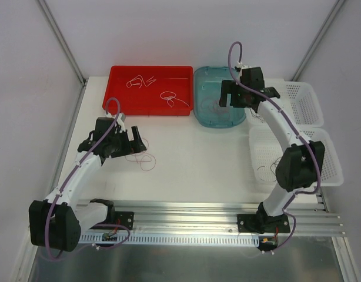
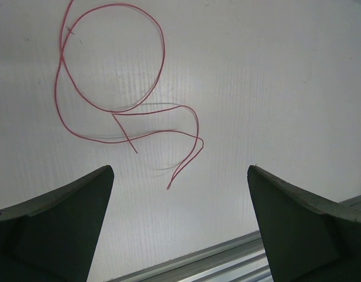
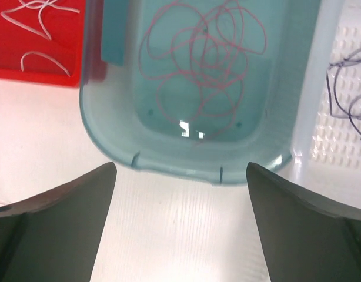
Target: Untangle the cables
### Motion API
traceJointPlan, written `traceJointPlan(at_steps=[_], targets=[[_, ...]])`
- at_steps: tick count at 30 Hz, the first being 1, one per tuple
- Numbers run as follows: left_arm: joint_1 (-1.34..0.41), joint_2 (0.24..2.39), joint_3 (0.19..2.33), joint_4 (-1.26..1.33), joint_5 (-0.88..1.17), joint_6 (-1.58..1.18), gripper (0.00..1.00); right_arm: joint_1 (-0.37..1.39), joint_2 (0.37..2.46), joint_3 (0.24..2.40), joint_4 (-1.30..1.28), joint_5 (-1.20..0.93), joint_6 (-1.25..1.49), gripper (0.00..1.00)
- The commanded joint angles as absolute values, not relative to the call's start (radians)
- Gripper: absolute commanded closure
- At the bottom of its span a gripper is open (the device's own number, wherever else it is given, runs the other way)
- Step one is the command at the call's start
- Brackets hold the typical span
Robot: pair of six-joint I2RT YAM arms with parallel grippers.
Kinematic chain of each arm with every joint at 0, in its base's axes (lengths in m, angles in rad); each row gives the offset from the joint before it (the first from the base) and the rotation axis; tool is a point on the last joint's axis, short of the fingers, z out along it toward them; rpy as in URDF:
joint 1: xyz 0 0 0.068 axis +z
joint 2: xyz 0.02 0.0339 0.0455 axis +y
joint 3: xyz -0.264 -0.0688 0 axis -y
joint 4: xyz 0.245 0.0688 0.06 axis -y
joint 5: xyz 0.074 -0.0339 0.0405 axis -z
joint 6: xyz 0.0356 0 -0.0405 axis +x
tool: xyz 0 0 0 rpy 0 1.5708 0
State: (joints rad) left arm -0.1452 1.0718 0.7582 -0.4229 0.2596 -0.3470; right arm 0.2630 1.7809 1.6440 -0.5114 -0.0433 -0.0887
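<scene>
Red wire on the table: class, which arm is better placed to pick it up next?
Left. The left gripper, open, hovers above the red wire; the right gripper is away over the teal tub.

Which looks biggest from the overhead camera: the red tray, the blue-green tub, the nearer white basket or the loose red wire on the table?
1. Nearer white basket and red tray: about alike. The basket lies closer to the camera and is partly covered, so no ranking.
2. Blue-green tub.
3. Red wire.
</scene>
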Motion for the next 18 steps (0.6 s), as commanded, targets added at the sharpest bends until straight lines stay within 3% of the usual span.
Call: traceJointPlan(at_steps=[1,10,18], targets=[[-0.152,1.097,0.752,-0.413,0.281,-0.354,0.01,0.278,1.553,1.532,-0.492,-0.015,-0.083,0.03],[-0.179,1.19,0.767,-0.426,0.27,-0.485,0.01,0.31,1.168,1.25,-0.531,-0.051,-0.058,0.03],[-0.285,1.307,0.793,-0.426,0.089,-0.732,0.03,0.314,0.924,1.025,-0.568,-0.095,-0.009,0.03]])
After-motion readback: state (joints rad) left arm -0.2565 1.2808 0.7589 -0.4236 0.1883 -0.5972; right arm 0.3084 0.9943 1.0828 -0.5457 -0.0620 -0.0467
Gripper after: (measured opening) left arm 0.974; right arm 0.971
